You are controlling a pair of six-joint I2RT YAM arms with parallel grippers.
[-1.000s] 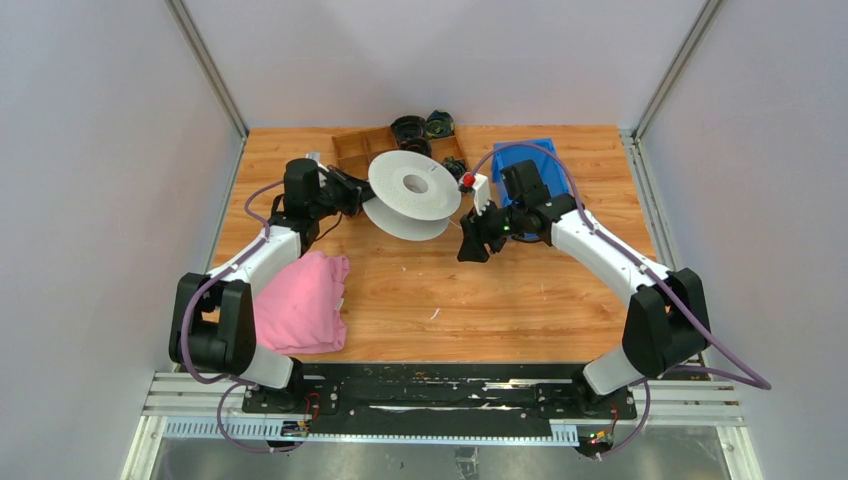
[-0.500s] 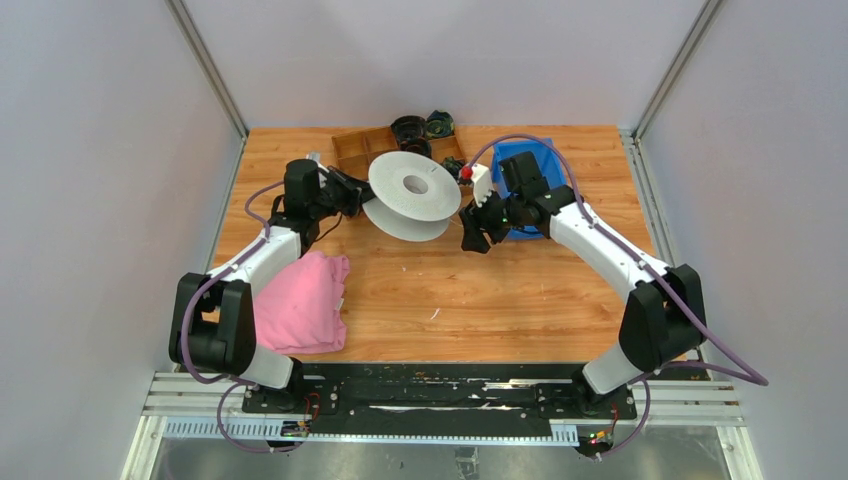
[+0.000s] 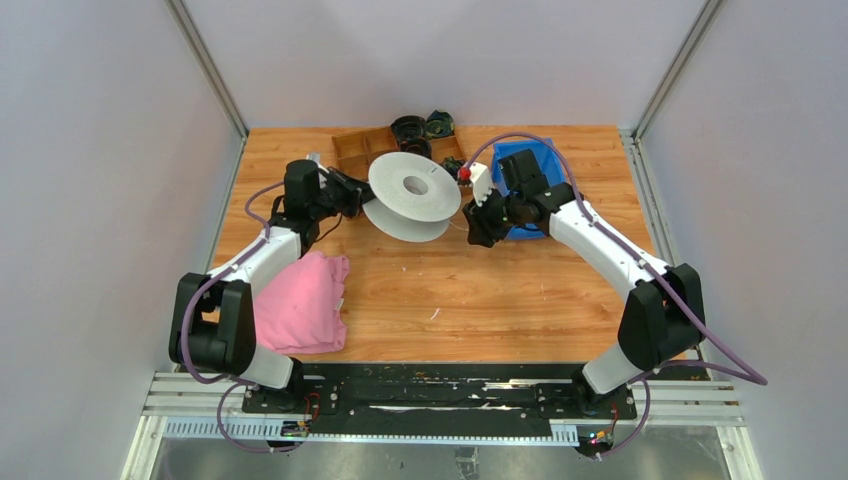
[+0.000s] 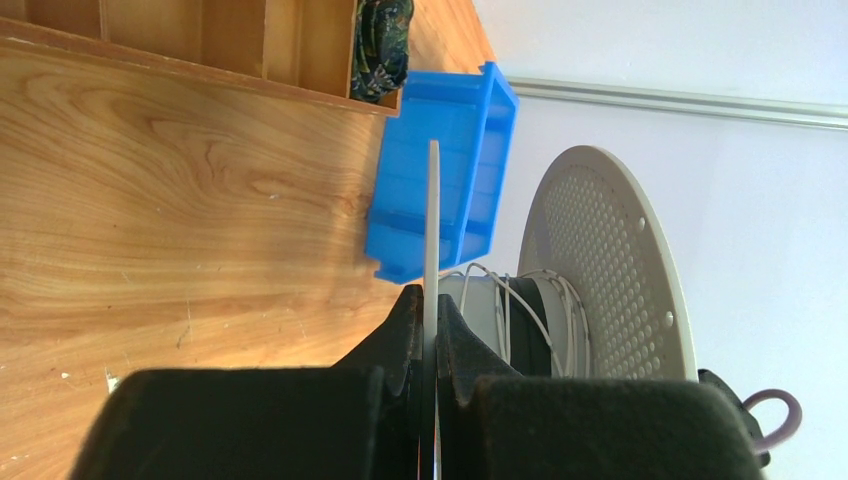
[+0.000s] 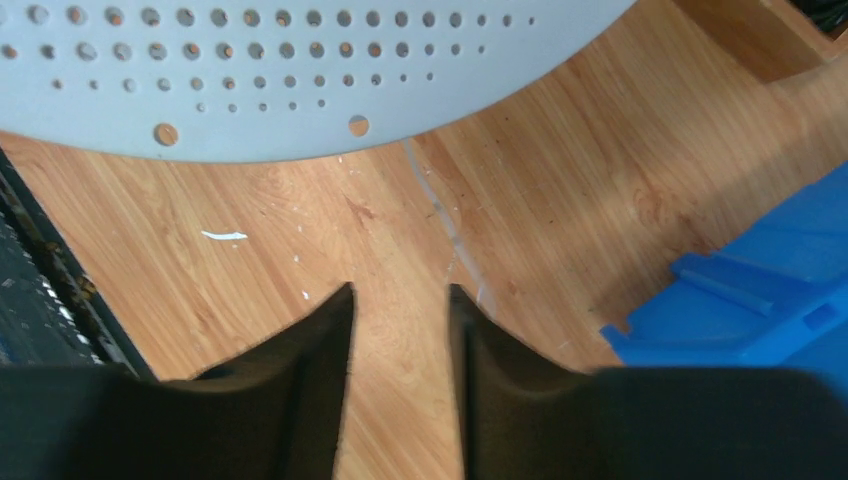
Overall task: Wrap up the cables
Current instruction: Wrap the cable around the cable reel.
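A: Where are the cables (image 4: 512, 303)?

B: They are wound in thin white-grey loops around the hub of the spool (image 3: 413, 195), between its two round plates. The spool is tilted, at the far middle of the table (image 3: 440, 300).

A: And the hands?

B: The left gripper (image 4: 430, 318) is clamped on the edge of one plate. The loops are just beside its fingertips, but apart from them. One loose strand (image 5: 440, 215) goes from under the spool over the wood toward the right gripper (image 5: 400, 300). Its fingers (image 5: 325, 345) stand apart, with nothing between them. The strand ends just beside one tip, outside the gap. Whether it touches, I cannot tell.

A: What is close by?

B: The blue bin (image 5: 760, 280), beside the right gripper.
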